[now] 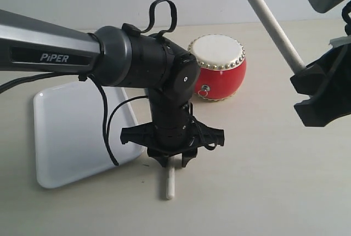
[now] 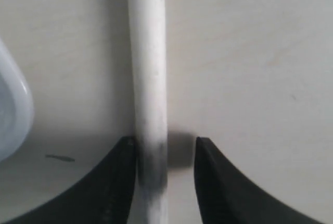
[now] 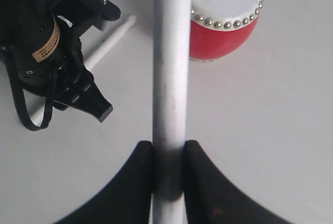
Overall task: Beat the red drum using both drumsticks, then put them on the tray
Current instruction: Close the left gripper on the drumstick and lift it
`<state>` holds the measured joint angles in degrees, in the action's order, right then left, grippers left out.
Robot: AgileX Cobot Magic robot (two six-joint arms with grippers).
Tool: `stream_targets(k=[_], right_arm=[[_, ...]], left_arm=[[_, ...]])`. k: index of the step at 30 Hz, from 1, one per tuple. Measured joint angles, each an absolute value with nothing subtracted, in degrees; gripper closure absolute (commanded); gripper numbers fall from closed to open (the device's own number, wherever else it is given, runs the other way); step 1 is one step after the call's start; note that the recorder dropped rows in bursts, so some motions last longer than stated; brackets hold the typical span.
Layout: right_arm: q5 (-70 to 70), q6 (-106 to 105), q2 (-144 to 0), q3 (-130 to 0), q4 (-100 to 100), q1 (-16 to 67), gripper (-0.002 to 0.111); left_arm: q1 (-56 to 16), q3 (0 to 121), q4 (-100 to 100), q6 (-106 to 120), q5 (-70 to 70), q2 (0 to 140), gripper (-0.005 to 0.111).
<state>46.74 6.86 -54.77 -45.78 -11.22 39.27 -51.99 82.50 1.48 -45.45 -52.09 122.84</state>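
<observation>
**One stick gripped in the air, the other loose on the table**

The left pincer [image 2: 165, 148] points straight down over the stick on the table [image 2: 148, 78]. Its jaws sit on either side of that stick and are parted. One jaw touches the wood, while a gap of bare table [image 1: 263, 181] shows between the other jaw and the stick, so the stick is straddled but not clamped. In the outside view the stick lies flat, and its free end pokes out from under the pincer toward 6 o'clock.

The tray [image 1: 66, 137] lies at 9 o'clock from the left pincer. Its rounded corner is near the stick but not touching it. The drum [image 1: 219, 66] stands upright on the table at about 1 o'clock from the left pincer, well apart from it, with its pale skin facing up.

The right pincer [image 3: 168, 150] is clenched on the raised stick [image 3: 171, 67], with both jaws pressed against its sides near one end. In the outside view this stick is off the table and slants away from the pincer toward 11 o'clock. The drum is at about 9 o'clock from the right pincer, and the raised stick does not touch it.
</observation>
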Motion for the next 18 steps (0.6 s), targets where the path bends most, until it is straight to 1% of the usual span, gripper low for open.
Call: stream_targets(k=[3,5,8,11,14,18], right_arm=[[46.74,6.86,-54.77,-45.78,-11.22,39.27,0.108],[46.74,6.86,-54.77,-45.78,-11.22,39.27,0.108],[46.74,6.86,-54.77,-45.78,-11.22,39.27,0.108],[46.74,6.86,-54.77,-45.78,-11.22,39.27,0.108],[46.74,6.86,-54.77,-45.78,-11.22,39.27,0.108],[46.74,6.86,-54.77,-45.78,-11.22,39.27,0.108]], left_arm=[[-51.99,82.5,1.48,-46.14,-51.98,122.84,0.07],[-51.99,82.5,1.48,-46.49,-51.98,122.84,0.072],[-51.99,82.5,1.33,-46.6,-51.98,122.84,0.084],[-51.99,82.5,1.11,-46.71,-51.98,122.84,0.098],[-51.99,82.5,1.11,-46.71,-51.98,122.84,0.107],[-51.99,82.5,0.86,-45.92,-52.23,122.7,0.107]])
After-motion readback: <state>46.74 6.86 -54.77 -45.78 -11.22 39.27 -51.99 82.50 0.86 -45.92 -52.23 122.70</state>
